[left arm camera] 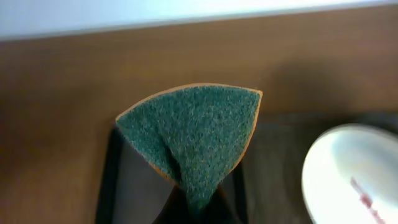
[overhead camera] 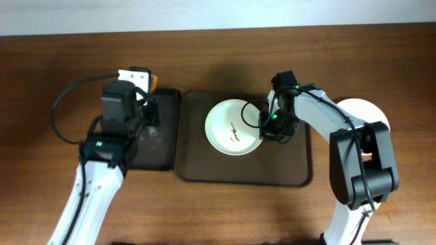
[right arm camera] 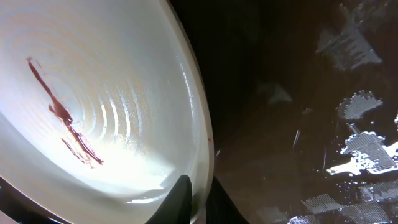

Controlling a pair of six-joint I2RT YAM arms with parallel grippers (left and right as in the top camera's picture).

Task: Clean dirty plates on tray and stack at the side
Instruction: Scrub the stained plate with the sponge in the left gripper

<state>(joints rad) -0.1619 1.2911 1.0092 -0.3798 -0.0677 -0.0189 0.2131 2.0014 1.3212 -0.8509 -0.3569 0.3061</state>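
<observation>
two grips: left tool (left arm camera: 198, 213) pinches green sponge (left arm camera: 199, 130), right tool (right arm camera: 199, 202) pinches plate (right arm camera: 93, 93) rim.

Brown wooden table (overhead camera: 218, 211), white backdrop (overhead camera: 204, 12)

— Where did the plate (overhead camera: 225, 136) sit?
— On the large tray (overhead camera: 245, 173), mid-frame, toward its upper left. The narrower tray (overhead camera: 163, 160) lay just left of it.
— And to the right?
— Another plate (overhead camera: 368, 110), on the table (overhead camera: 204, 61), beyond the tray's right edge.
</observation>
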